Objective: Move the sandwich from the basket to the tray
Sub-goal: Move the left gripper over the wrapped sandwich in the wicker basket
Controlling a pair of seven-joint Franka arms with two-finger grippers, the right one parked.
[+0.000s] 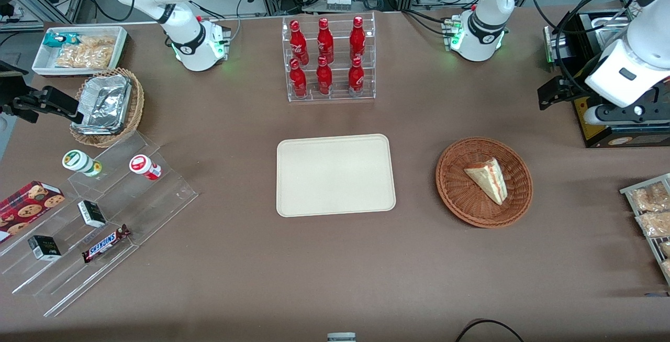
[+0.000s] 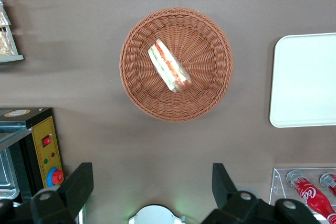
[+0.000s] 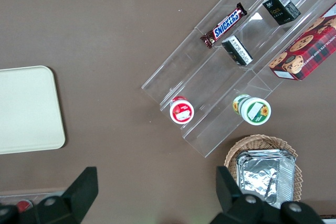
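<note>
Meanwhile, sandwich [image 1: 488,179]: we see it flat in the wicker basket [image 1: 454,191], at three o'clock from the bare tray [image 1: 335,175].
Gripper [image 2: 151,190]: fingers wide, empty, poised high for a descent.

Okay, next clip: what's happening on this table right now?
Nothing has been picked up yet. The sandwich lies in the basket, and the tray beside it has nothing on it. The left arm's gripper is open and holds nothing; it hangs high above the table, farther from the front camera than the basket, looking down at the sandwich. The move from basket to tray has not begun.
</note>
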